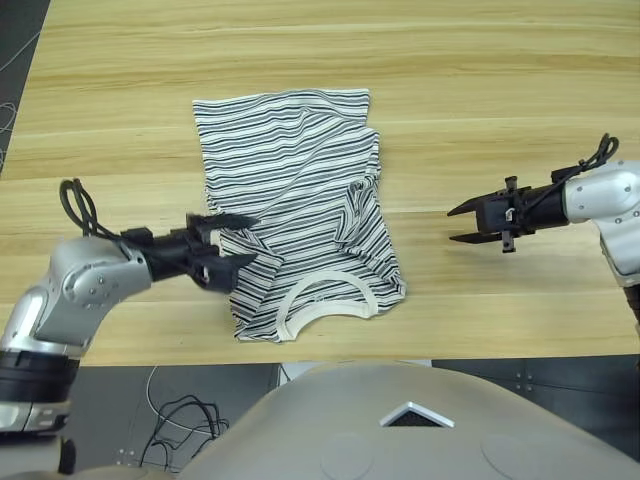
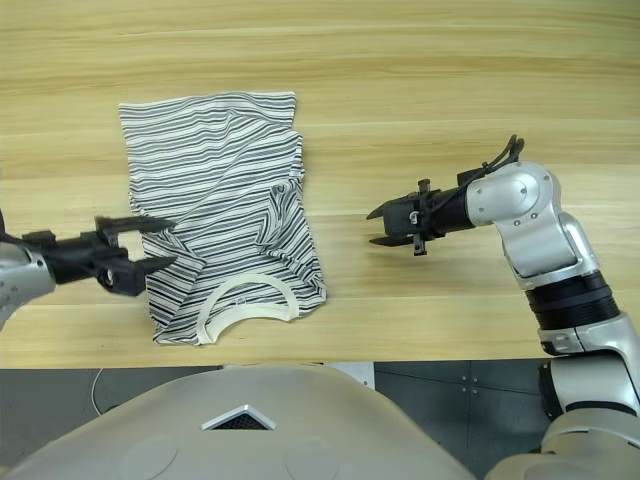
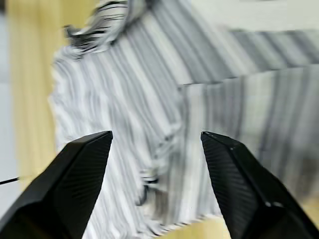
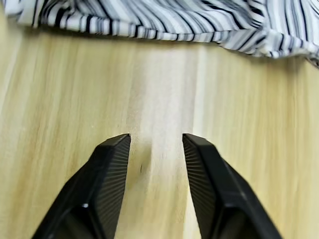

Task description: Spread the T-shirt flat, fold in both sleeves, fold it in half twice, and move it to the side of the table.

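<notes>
T-shirt [image 1: 290,190] on table [image 1: 500,100], cables [image 1: 190,412] on floor [image 1: 110,395]

Both arms point inward, left tool [image 1: 252,239] and right tool [image 1: 452,225] each with fingers spread apart.

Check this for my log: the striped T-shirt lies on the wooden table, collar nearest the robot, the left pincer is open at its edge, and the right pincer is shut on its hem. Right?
No. The right pincer is open and holds nothing: it is over bare table, apart from the T-shirt, as the right wrist view shows. The rest stands.
</notes>
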